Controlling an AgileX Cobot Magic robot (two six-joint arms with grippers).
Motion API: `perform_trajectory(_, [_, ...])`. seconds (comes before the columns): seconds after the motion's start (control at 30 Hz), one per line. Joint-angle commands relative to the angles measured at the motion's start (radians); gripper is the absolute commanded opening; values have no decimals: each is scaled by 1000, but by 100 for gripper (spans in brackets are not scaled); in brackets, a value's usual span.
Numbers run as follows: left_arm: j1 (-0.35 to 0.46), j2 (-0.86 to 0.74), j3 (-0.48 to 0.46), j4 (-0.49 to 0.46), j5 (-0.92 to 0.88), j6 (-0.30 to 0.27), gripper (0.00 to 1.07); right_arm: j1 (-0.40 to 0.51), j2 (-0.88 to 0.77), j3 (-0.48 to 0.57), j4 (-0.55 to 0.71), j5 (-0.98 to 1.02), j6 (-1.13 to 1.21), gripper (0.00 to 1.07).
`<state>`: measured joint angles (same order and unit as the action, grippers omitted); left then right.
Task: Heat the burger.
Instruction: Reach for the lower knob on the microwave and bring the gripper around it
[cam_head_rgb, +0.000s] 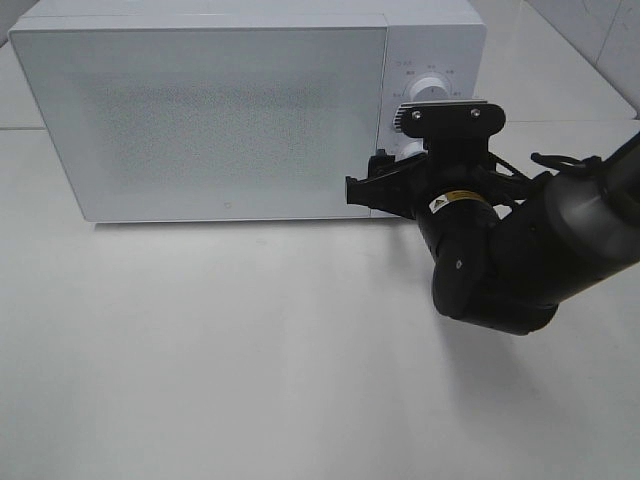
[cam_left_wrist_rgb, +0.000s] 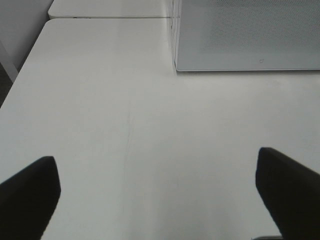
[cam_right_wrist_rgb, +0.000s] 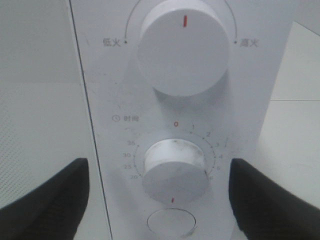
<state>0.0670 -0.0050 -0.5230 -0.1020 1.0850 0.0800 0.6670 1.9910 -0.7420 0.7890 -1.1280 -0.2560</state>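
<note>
burger: not in view from any camera; probably behind the shut door of the microwave (cam_head_rgb: 220, 110), whose frosted front hides the inside.
right gripper (cam_right_wrist_rgb: 159, 197): jaws wide, one on either side of the timer knob (cam_right_wrist_rgb: 175, 172), clear of it, holding nothing.
left gripper (cam_left_wrist_rgb: 160, 200): jaws wide, above bare bench (cam_head_rgb: 250, 350), empty.
timer knob mark: red, on the side away from the 0.
risk: an off-centre squeeze could slip on the smooth knob or press the round button (cam_right_wrist_rgb: 170, 225) just beside it; too long a turn would overheat the food.
surface: white, matte, one faint scratch.
room: pale tiled wall at the far right corner.
</note>
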Motion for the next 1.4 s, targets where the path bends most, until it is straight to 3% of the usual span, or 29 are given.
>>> perform_trajectory(0.03, [0, -7, 4, -8, -12, -4, 100, -19, 7, -18, -22, 6, 15, 75])
perform_trajectory(1.0, [0, -6, 4, -7, -12, -4, 100, -51, 73, -78, -62, -36, 20, 75])
perform_trajectory(1.23, [0, -6, 4, -5, -12, -4, 100, -51, 73, -78, -62, -37, 20, 59])
perform_trajectory(1.3, [0, -6, 4, -5, -12, -4, 100, -51, 73, -78, -65, -41, 22, 34])
perform_trajectory(1.4, [0, -6, 4, -5, -12, -4, 100, -51, 73, -78, -65, -41, 20, 27])
